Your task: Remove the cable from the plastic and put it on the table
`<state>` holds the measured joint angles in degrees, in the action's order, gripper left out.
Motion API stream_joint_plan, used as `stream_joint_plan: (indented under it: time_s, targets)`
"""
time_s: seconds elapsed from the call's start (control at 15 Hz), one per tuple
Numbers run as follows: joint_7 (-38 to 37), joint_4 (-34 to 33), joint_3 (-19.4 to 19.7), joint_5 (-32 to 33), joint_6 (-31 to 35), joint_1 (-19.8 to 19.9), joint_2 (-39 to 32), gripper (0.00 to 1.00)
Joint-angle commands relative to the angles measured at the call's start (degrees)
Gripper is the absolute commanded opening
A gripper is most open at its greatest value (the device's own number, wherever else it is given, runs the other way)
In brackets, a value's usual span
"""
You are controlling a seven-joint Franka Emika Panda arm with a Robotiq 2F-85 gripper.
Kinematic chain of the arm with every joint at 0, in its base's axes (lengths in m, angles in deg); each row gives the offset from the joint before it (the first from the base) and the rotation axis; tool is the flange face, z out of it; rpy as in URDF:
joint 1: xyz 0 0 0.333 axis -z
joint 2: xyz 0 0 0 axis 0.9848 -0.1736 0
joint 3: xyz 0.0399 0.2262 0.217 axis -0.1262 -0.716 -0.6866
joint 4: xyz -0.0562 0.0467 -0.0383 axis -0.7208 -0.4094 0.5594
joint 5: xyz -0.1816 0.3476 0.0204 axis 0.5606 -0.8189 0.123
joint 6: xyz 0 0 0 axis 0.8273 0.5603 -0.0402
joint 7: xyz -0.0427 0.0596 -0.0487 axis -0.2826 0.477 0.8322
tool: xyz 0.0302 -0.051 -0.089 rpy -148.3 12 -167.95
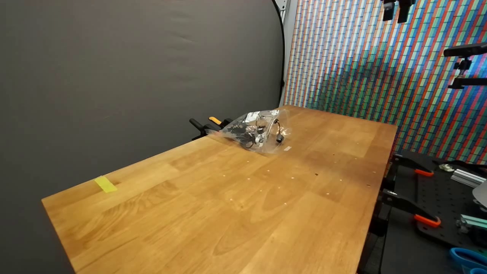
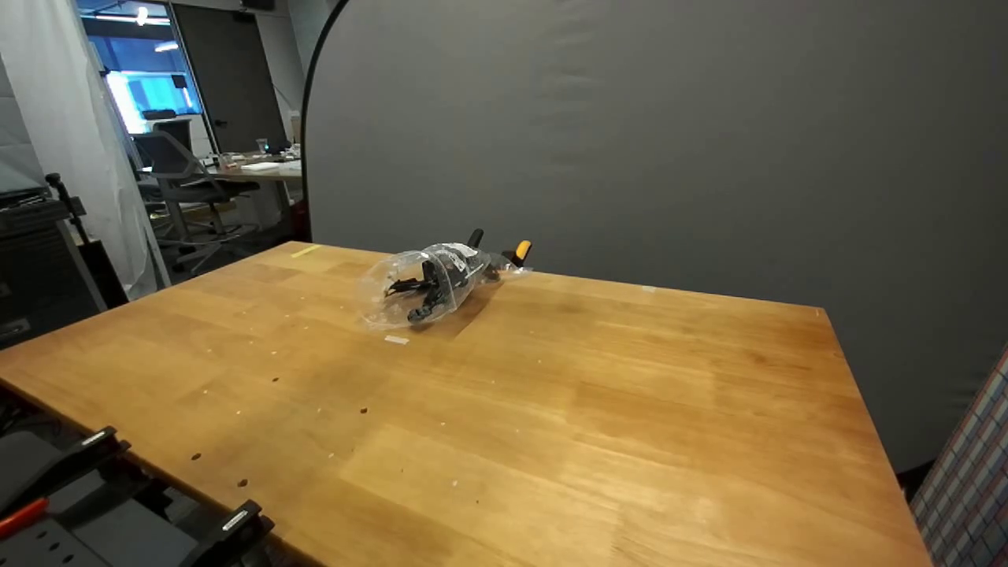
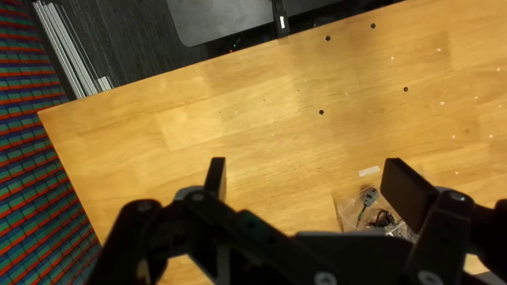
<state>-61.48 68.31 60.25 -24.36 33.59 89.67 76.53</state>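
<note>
In an exterior view the cable (image 1: 249,137) in its plastic (image 1: 262,133) lies left of and well below the wide-spread, empty fingers (image 1: 388,12).
</note>
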Motion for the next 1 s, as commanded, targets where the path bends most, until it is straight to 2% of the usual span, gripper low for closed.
stream_joint_plan:
  time_s: [0.0, 0.4, 0.93]
  targets:
    - [0.4, 0.9, -0.5, -1.4, 7.8, -1.6, -5.8, 1.0]
    - [3.7, 0.6, -1.0, -8.2, 19.3, -5.1, -18.1, 1.0]
    - [6.1, -0.7, -4.4, -14.3, 27.3, -6.4, -33.2, 1.0]
